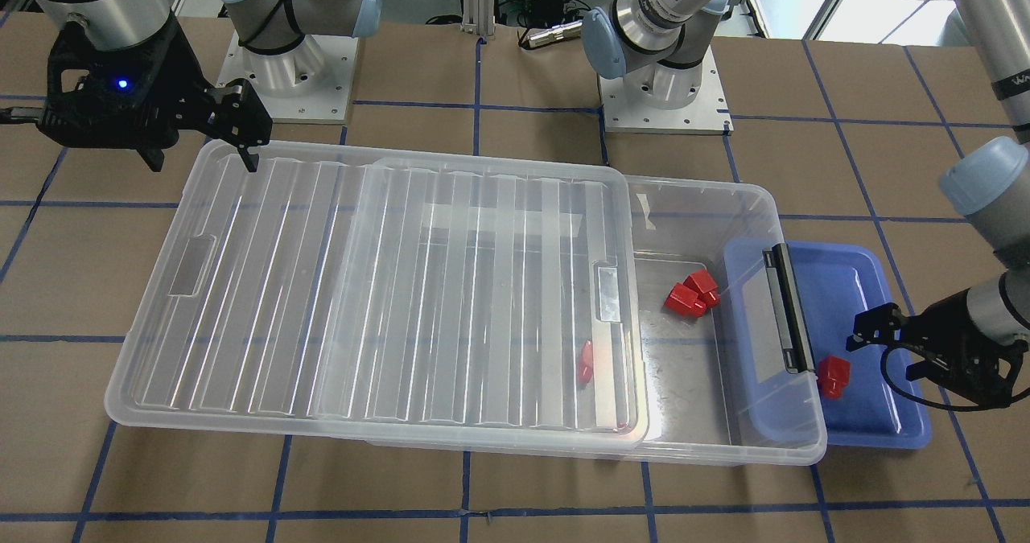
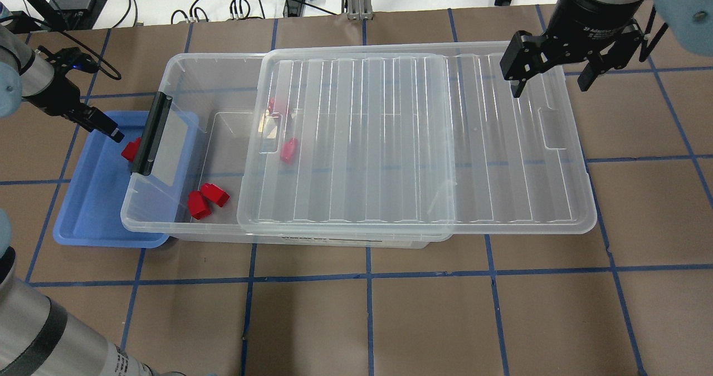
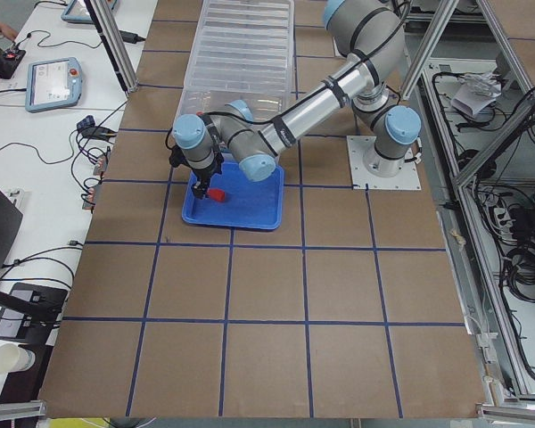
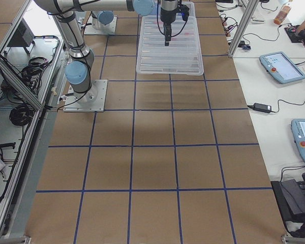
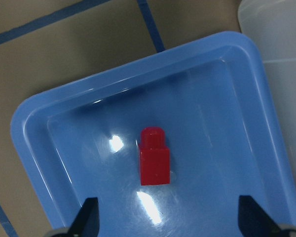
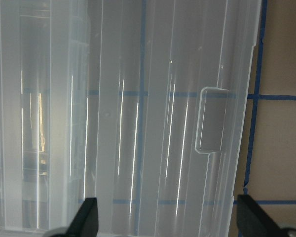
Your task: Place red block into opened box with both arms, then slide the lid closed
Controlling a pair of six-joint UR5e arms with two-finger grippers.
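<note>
box: clear bin, long axis across worktop; latch bar at the end toward robot's left.
lid: sits offset toward robot's right. Covers most of box and overhangs past box's right end, above worktop. Not closed.
opening: strip betw. lid's edge and latch end, a minor part of box length; free from above across full width.
blue tray: at latch end. Box end overlaps the tray side nearest it; tray shows thru the clear plastic.
red block: flat on tray floor, stub pointing away from tool tips in left wrist view. Just beside latch bar in overhead view. Clear of tray walls, room on both flanks.
other blocks: pair touching each other in open part of box, near robot-side wall. Single block under lid's edge, pinkish thru plastic.
L tool: jaws spread wide, empty. Over tray; red block lies betw. the finger lines but ahead of the tips, not touched.
R tool: jaws spread wide, empty. Over lid's overhanging end, near its far edge, handle recess below it in wrist view. Contact w/ lid: can't tell.
</note>
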